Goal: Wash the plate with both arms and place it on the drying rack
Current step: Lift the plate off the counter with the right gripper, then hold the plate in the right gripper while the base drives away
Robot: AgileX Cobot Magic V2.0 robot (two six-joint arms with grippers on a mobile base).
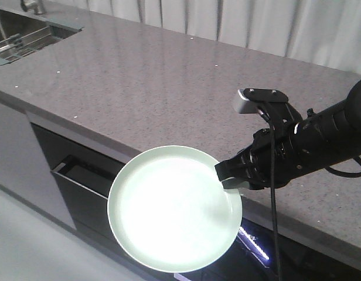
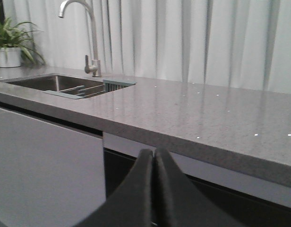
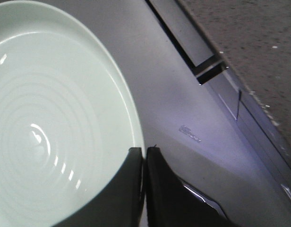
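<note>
Front view. The right arm (image 1: 327,132) enters from the right edge and reaches leftward and slightly downward across the front edge of the grey speckled bench (image 1: 169,76). A small silver-white block (image 1: 245,103) stands above its wrist, and a black cable hangs down from it. The right gripper (image 1: 225,177) is clenched on the right-hand rim of the plate (image 1: 169,211). The pale mint-green plate is held clear of the bench, out beyond its front edge, with the dark drawer fronts (image 1: 81,187) and the floor (image 1: 28,246) behind it. Its glossy upper face is turned towards the camera and glares strongly. The drying rack (image 1: 19,45) lies at the far left corner of the bench, well apart from the plate.

Right wrist view. The two dark fingers (image 3: 159,189) of the right gripper close on the plate's raised rim. One lies over the inner face and the other outside the rim. Faint concentric rings show on the plate's surface.

Left wrist view. The left gripper (image 2: 154,161) is pressed shut, its fingers (image 2: 136,189) meeting along a thin seam with nothing between them. It is held in front of the cabinet, above the level of the bench top, and points towards the bench. Beyond it, the rack's metal rods and grey-green frame sit in the sink (image 2: 37,82) below a curved tap (image 2: 91,33). A potted plant (image 2: 11,40) stands at the far left, and pale curtains (image 2: 207,42) hang behind the bench.
</note>
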